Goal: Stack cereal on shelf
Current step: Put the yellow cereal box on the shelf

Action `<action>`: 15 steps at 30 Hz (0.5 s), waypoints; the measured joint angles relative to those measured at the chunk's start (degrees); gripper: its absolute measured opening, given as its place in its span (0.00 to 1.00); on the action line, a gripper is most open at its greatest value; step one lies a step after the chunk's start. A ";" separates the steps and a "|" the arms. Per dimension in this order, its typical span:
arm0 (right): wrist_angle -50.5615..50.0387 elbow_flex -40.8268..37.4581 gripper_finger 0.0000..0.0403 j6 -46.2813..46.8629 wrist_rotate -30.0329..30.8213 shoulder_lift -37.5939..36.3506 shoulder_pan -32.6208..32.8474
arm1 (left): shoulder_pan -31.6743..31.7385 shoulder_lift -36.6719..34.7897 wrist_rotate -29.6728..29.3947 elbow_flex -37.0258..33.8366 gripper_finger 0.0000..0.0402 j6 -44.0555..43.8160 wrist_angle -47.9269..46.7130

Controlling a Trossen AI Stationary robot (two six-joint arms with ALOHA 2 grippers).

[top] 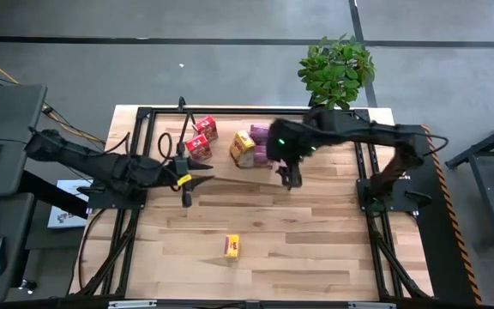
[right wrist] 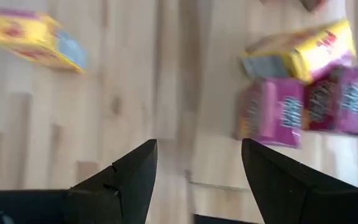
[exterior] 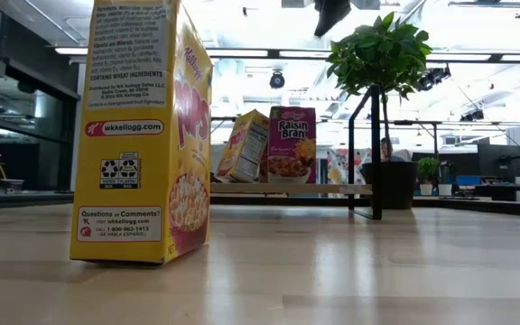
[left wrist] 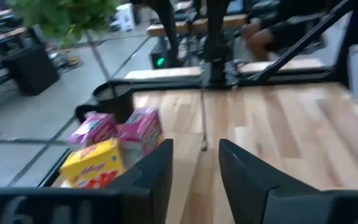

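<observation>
Cereal: small yellow cardboard box (top: 231, 246) lies alone on the wooden tabletop (top: 316, 240); left gripper (top: 197, 178) narrowly parted, right gripper (top: 292, 180) wide, both empty.

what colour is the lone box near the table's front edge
Yellow box, with some red; clearest in the low view.

left end effector (left wrist: 194, 171): fingers parted, empty | right end effector (right wrist: 197, 168): fingers spread, empty
</observation>
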 joint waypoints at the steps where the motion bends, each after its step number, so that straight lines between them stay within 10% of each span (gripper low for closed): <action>1: 2.77 -2.99 0.56 1.10 0.14 -2.21 1.38 | 0.65 0.00 1.78 0.00 0.31 0.33 0.78; 15: 43.39 -46.62 0.56 20.12 18.38 -30.32 20.83 | 1.21 1.86 26.70 -0.02 0.50 -5.27 11.62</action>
